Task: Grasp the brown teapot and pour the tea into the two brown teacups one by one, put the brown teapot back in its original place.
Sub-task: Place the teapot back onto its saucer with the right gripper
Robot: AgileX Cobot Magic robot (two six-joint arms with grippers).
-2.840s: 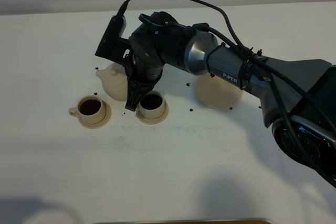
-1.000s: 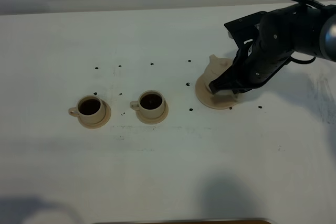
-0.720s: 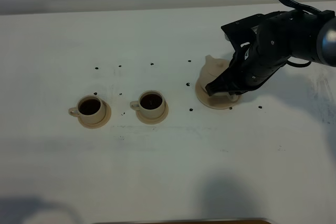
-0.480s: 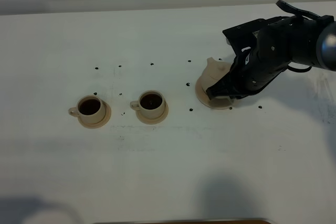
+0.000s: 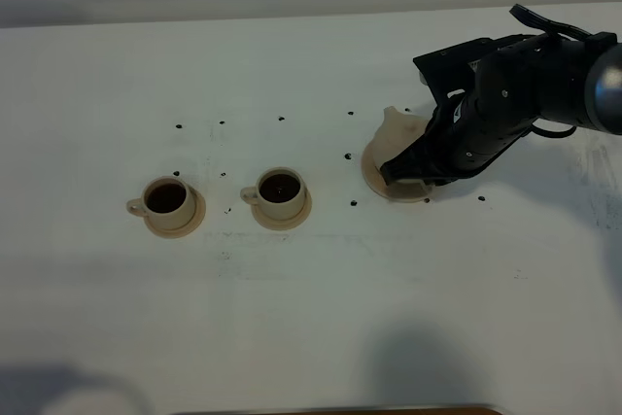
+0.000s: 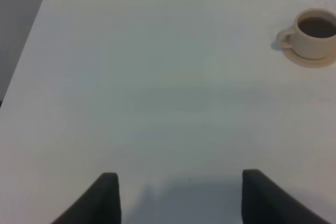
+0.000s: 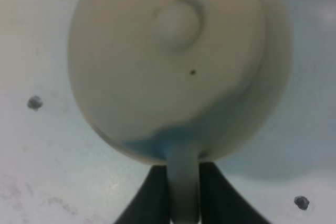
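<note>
Return step: brown teapot (image 7: 168, 61) sits on wide saucer (image 5: 374, 174), directly ahead of right gripper (image 7: 184, 192). Jaws hug its loop handle (image 7: 184, 182); whether gripping, cannot tell. Both teacups (image 5: 282, 190) filled. Next: widen jaws, withdraw without tipping pot.

White table (image 5: 311, 318): 3 saucers, dark specks.

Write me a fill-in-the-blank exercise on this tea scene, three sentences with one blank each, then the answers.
1. The brown teapot rests on the wide ____ at the right of the table.
2. Both teacups hold dark ____.
3. The right gripper has its fingers on either side of the teapot's ____.

Missing words: saucer; tea; handle
</note>
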